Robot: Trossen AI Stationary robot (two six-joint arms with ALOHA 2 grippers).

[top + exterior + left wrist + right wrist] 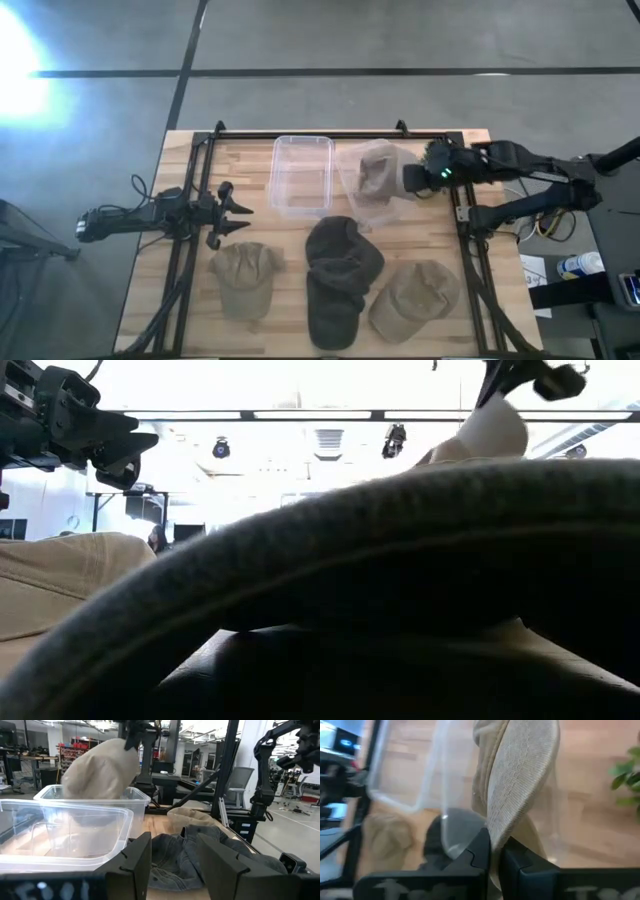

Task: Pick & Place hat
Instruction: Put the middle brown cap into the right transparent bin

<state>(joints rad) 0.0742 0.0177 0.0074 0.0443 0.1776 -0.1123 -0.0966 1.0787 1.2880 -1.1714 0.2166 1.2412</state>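
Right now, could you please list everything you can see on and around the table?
clear plastic bins: two, transparent, side by side at the table's far middle.
held tan cap: one, beige, hanging over the right bin.
dark cap: one, charcoal, front centre.
tan caps: two, beige, front left and front right.
wooden table: one, light wood.
left gripper: open, hanging at the table's left side.
right gripper: shut on the held tan cap.

Khaki cloth hat (pixel 520 780) – clear glossy plastic bin (pixel 302 175) – wood table (pixel 280 320)
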